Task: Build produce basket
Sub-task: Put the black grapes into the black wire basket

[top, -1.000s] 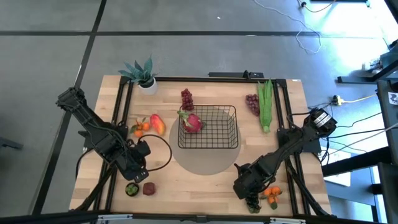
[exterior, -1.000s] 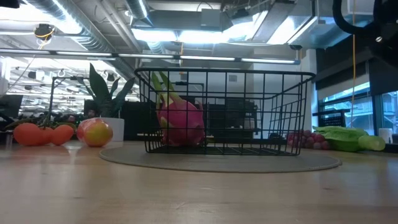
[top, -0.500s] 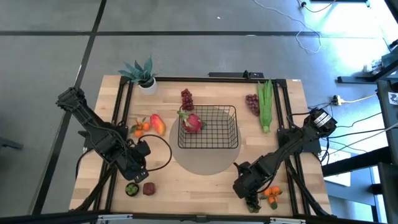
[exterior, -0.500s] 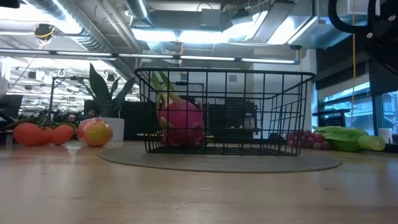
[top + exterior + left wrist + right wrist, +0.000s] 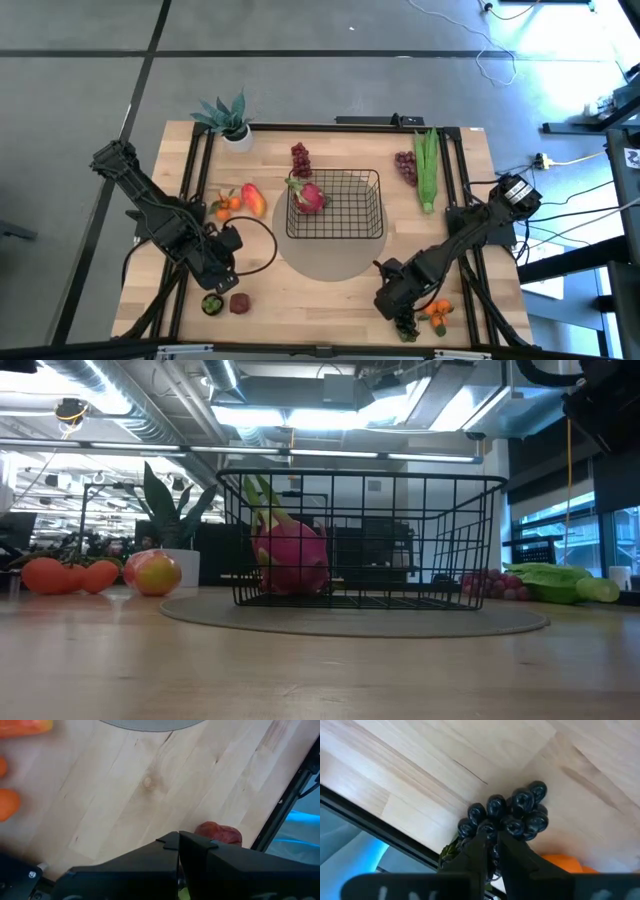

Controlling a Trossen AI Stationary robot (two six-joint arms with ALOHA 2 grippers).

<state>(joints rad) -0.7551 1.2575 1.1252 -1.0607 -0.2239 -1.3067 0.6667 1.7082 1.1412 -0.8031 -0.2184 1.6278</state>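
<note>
Right gripper (image 5: pixel 491 845) sits low over the table's near right corner, fingers nearly together over the dark grape bunch (image 5: pixel 507 816), not gripping it yet — you can see the bunch lying on the wood right ahead of the fingertips, with a small orange (image 5: pixel 560 862) just beside it. From above, your right gripper (image 5: pixel 397 305) covers most of that bunch.

Left gripper (image 5: pixel 178 851) is fully closed with nothing in it, parked near the near left corner; a brown-red fruit (image 5: pixel 218 833) shows just past its fingertips.

Largest down:
- Table (image 5: pixel 330 285) — light wood, with a round grey mat (image 5: pixel 325 258) at the middle.
- Basket (image 5: pixel 335 204) stands on the mat's far half, upright.
- Dragon fruit (image 5: pixel 308 196) is inside the basket, against its left wall; nothing else in there that you can see.
- Long green pods (image 5: pixel 427 168) lie along the far right side, a red grape bunch (image 5: pixel 405 166) touching them on the inner side.
- Potted plant (image 5: pixel 230 118) at the far left corner.
- Mango (image 5: pixel 253 199) and small oranges (image 5: pixel 225 205) sit together left of the basket.
- Second red grape bunch (image 5: pixel 300 157) lies just beyond the basket's far left corner.
- Small green fruit (image 5: pixel 212 303) and the brown-red one (image 5: pixel 239 303) sit side by side at the near left edge.
</note>
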